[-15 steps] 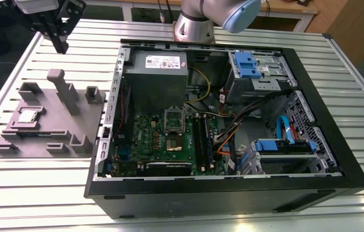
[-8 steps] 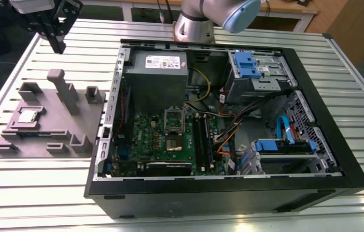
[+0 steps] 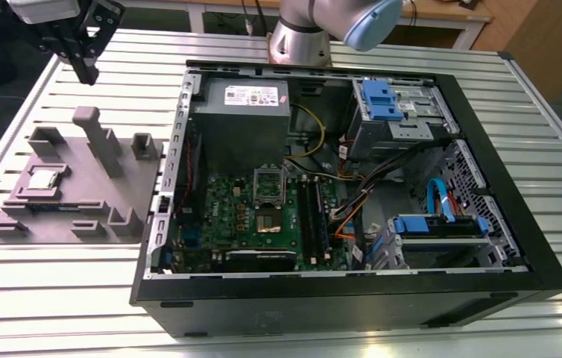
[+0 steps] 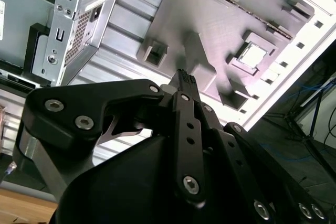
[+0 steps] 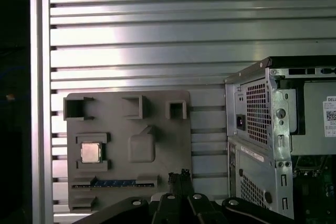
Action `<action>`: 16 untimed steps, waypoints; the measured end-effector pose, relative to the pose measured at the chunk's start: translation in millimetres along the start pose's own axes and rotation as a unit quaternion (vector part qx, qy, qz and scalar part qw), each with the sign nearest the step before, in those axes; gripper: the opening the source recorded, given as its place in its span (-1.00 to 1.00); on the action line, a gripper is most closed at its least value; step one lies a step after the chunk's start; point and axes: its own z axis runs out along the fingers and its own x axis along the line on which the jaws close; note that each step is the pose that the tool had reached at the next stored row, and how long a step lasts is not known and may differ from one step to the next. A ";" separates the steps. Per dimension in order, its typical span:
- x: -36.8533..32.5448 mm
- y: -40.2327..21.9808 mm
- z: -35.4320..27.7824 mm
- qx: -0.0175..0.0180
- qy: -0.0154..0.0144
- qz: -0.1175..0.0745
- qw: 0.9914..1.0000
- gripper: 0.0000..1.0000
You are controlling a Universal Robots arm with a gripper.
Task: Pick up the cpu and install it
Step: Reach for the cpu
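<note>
The cpu [image 3: 42, 179], a small silvery square chip, lies in a pocket of the grey fixture plate [image 3: 72, 216] at the exterior view's left; both wrist views show it too [image 4: 253, 55] [image 5: 90, 152]. My gripper [image 3: 86, 73] hangs high over the plate near its tall post, well apart from the cpu. Its black fingertips [image 5: 180, 176] sit together with nothing between them, so it is shut and holds nothing. The gripper's tip [image 4: 185, 78] points toward the plate's tall post. The green board [image 3: 261, 216] lies inside the open computer case [image 3: 361, 298], with a metal-framed socket [image 3: 269, 181].
A tall grey post [image 3: 97, 138] and several raised blocks stand on the fixture plate. A blue-edged memory stick [image 5: 113, 183] lies in a slot of the plate. Inside the case are a grey power supply box [image 3: 246, 104], blue drive brackets [image 3: 381, 101] and cables.
</note>
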 end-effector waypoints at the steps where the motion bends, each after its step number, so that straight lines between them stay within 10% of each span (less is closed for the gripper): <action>1: 0.2 -0.8 0.0 0.000 0.000 0.000 1.000 -0.80; 16: 12.9 -3.9 0.2 0.000 0.000 0.000 1.000 -0.80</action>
